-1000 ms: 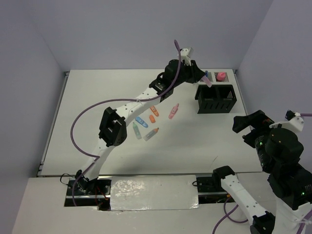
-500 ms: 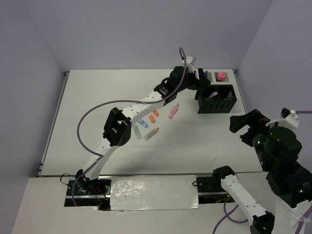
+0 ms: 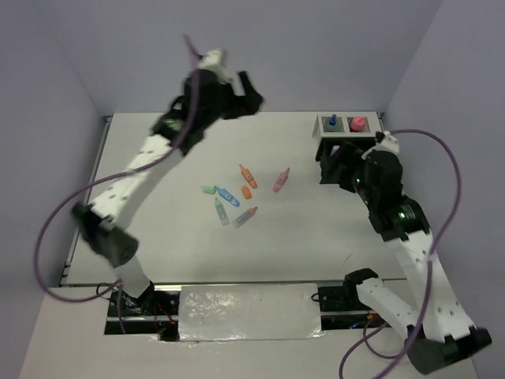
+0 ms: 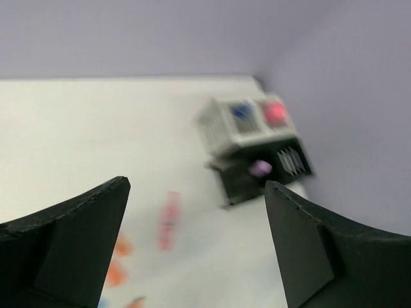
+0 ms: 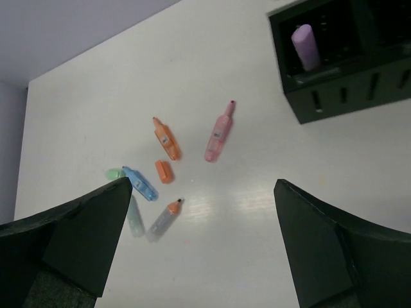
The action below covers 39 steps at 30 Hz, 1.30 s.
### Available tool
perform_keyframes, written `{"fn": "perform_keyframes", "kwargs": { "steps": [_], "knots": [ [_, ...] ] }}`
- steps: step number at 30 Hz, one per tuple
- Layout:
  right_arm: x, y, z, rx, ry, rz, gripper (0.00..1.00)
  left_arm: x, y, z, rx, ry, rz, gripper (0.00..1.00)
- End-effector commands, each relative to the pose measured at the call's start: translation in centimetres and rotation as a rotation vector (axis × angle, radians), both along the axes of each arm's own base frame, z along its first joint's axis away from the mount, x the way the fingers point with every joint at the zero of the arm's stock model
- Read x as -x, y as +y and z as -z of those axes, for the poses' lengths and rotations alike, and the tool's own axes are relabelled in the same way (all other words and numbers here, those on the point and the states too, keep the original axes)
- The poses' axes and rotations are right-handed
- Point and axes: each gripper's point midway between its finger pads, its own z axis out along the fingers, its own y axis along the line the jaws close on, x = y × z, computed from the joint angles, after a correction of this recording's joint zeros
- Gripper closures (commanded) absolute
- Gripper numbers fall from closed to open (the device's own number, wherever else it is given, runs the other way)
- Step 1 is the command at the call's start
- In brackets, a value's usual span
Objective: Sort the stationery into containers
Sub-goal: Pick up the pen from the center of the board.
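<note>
Now the left gripper (image 3: 249,92), jaws wide apart and empty, has swung away from the black slatted organiser (image 5: 334,90), leaving the stubby purple marker (image 5: 306,46) inside one compartment. The right gripper (image 5: 202,185), likewise spread, has moved in beside it. Loose coloured markers (image 3: 281,180) dot the white table (image 3: 300,245); the walls (image 3: 316,47) are lilac.

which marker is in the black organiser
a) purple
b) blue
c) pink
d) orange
a, the right wrist view shows a purple marker standing inside the organiser.
</note>
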Motion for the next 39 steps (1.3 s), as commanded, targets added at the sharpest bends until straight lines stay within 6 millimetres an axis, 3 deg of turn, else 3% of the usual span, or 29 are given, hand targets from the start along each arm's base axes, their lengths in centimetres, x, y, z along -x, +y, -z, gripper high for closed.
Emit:
{"fn": "perform_keyframes", "kwargs": {
  "steps": [1, 3, 4, 6, 7, 9, 10, 12, 13, 15, 16, 18, 22, 23, 26, 32, 39],
  "knots": [
    [-5.0, 4.1, -3.3, -0.085, -0.22, -0.137, 0.0, 5.7, 12.1, 0.9, -0.259, 0.073, -0.242, 0.01],
    [-6.4, 5.0, -0.5, -0.073, -0.181, -0.144, 0.0, 9.5, 16.3, 7.1, -0.424, 0.253, -0.284, 0.01],
    [-7.0, 5.6, -0.4, -0.082, -0.205, -0.148, 0.0, 11.5, 18.8, 6.9, -0.425, 0.27, -0.333, 0.01],
    [-7.9, 5.9, 2.6, -0.071, -0.158, -0.124, 0.0, 15.2, 22.1, 11.7, -0.511, 0.428, -0.385, 0.01],
    [-8.3, 6.0, 3.3, -0.066, -0.142, -0.113, 0.0, 17.0, 23.4, 11.5, -0.49, 0.428, -0.412, 0.01],
    [-9.3, 7.4, 4.8, 0.011, -0.098, -0.108, 0.0, 20.1, 25.8, 14.3, -0.54, 0.514, -0.468, 0.01],
    [-9.4, 8.0, 5.6, 0.05, -0.068, -0.114, 0.0, 21.6, 26.9, 13.9, -0.515, 0.497, -0.493, 0.01],
    [-10.0, 10.4, 5.4, 0.076, -0.055, -0.147, 0.0, 24.0, 28.6, 15.6, -0.547, 0.553, -0.523, 0.01],
    [-10.5, 11.4, 7.4, 0.089, 0.006, -0.158, 0.01, 25.0, 29.6, 15.5, -0.533, 0.547, -0.549, 0.01],
    [-10.8, 13.3, 7.7, 0.023, 0.045, -0.159, 0.01, 26.6, 30.7, 16.5, -0.534, 0.58, -0.599, 0.01],
    [-11.0, 14.1, 8.9, 0.018, 0.074, -0.166, 0.01, 27.3, 30.9, 16.5, -0.509, 0.575, -0.601, 0.01],
    [-10.9, 15.9, 8.5, 0.024, 0.068, -0.196, 0.02, 28.3, 30.9, 17.9, -0.495, 0.616, -0.607, 0.01],
    [-11.0, 18.0, 9.6, 0.076, 0.106, -0.251, 0.01, 29.1, 30.3, 18.4, -0.451, 0.644, -0.59, 0.01],
    [-11.2, 18.2, 10.6, 0.091, 0.137, -0.25, 0.02, 29.0, 30.3, 18.1, -0.442, 0.638, -0.589, 0.01],
    [-11.5, 18.6, 10.9, 0.088, 0.162, -0.245, 0.01, 28.6, 30.1, 16.7, -0.404, 0.587, -0.587, 0.01],
    [-12.4, 19.6, 9.4, 0.08, 0.134, -0.264, 0.01, 28.3, 29.9, 14.3, -0.385, 0.503, -0.554, 0.01],
    [-13.2, 19.5, 9.9, 0.093, 0.134, -0.234, 0.0, 27.2, 28.8, 13.8, -0.406, 0.517, -0.494, 0.01]
  ]
}}
